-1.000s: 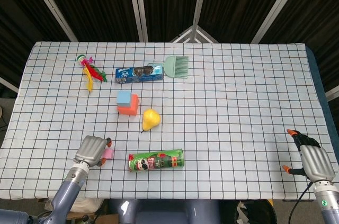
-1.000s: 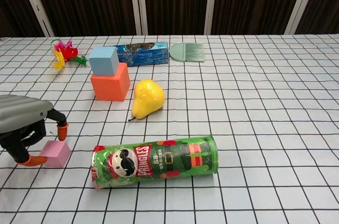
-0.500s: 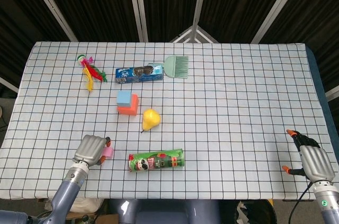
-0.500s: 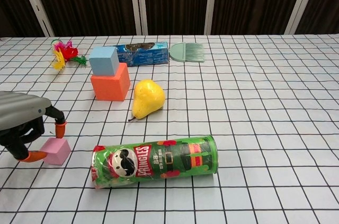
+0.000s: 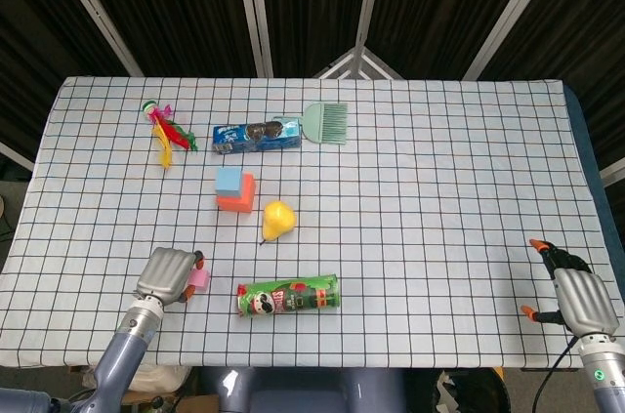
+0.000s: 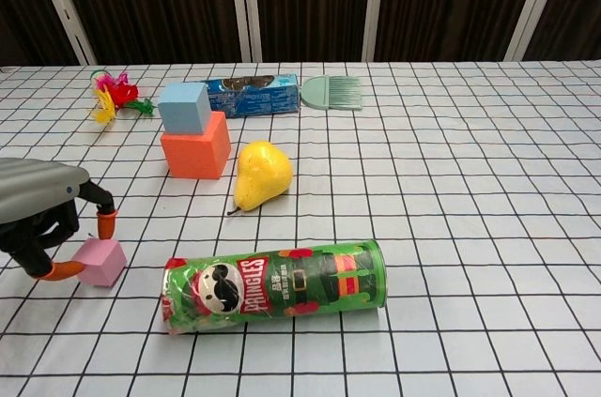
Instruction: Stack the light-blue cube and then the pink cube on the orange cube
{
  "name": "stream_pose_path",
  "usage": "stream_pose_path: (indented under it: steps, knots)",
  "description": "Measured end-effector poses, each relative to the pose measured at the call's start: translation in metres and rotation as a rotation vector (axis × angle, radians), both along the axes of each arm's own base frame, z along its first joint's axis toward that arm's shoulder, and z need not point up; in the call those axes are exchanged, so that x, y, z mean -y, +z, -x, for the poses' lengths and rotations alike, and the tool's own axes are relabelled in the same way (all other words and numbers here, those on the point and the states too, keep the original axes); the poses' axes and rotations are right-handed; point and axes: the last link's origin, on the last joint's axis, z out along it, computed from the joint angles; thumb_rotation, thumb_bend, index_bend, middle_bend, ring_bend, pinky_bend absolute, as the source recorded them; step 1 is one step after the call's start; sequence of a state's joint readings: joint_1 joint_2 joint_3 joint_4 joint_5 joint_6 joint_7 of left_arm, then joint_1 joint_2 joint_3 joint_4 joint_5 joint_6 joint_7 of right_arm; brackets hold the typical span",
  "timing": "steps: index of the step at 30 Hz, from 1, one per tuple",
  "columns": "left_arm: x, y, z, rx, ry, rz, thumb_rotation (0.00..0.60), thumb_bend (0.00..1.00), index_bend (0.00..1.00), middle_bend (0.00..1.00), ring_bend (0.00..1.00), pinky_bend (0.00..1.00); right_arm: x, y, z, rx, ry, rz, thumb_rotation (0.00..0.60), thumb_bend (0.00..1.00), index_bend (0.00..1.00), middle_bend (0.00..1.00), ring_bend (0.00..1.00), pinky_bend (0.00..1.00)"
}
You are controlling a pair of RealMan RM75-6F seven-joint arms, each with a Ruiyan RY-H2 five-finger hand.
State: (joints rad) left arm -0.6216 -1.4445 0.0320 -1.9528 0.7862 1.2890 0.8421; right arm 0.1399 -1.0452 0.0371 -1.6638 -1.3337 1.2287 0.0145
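Pinching the pink cube (image 6: pixel 101 262) between an orange-tipped thumb and a finger, the left robot hand (image 6: pixel 42 219) sits at the near left of the counter (image 5: pixel 439 188), its grey back facing up in the head view (image 5: pixel 167 274). The pink cube (image 5: pixel 199 279) shows just beside that hand on its right side; whether it is lifted off the cloth or resting on it I cannot tell.

Further back, the blue cube (image 6: pixel 184 107) sits on top of the orange cube (image 6: pixel 195 153), set toward its left back corner; in the head view the blue one (image 5: pixel 229 180) covers the upper left part of the orange one (image 5: pixel 237 198). A pear (image 6: pixel 259 175) lies just to the right of that stack. A green chip can (image 6: pixel 273 286) lies on its side near the front edge, to the right of the pink cube.

The right robot hand (image 5: pixel 580 296) rests at the far right edge of the counter, holding nothing, with its orange-tipped fingers apart.
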Motion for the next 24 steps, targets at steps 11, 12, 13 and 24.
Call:
stream_pose_path:
  steps: [11, 12, 13, 24]
  knots:
    - [-0.020, 0.048, -0.028, 0.079, -0.024, -0.107, 0.600, 0.38, 0.44, 0.85, 0.79, 0.89, -0.001, -0.001, -0.003, 0.000, 0.012, -0.002, 0.600, 0.17, 0.11, 0.13, 0.15, 0.16]
    - [-0.024, 0.054, -0.032, 0.083, -0.028, -0.121, 0.600, 0.38, 0.44, 0.85, 0.79, 0.89, -0.001, -0.001, -0.003, 0.000, 0.012, -0.001, 0.600, 0.17, 0.11, 0.13, 0.15, 0.16]
    - [-0.029, 0.060, -0.037, 0.087, -0.034, -0.137, 0.600, 0.38, 0.44, 0.85, 0.79, 0.89, -0.001, -0.001, -0.003, 0.001, 0.012, -0.001, 0.600, 0.17, 0.11, 0.13, 0.15, 0.16]
    - [-0.087, 0.083, -0.082, 0.075, -0.043, -0.212, 0.600, 0.38, 0.44, 0.85, 0.79, 0.89, -0.001, -0.001, -0.002, -0.008, 0.010, 0.001, 0.600, 0.17, 0.11, 0.13, 0.15, 0.16]
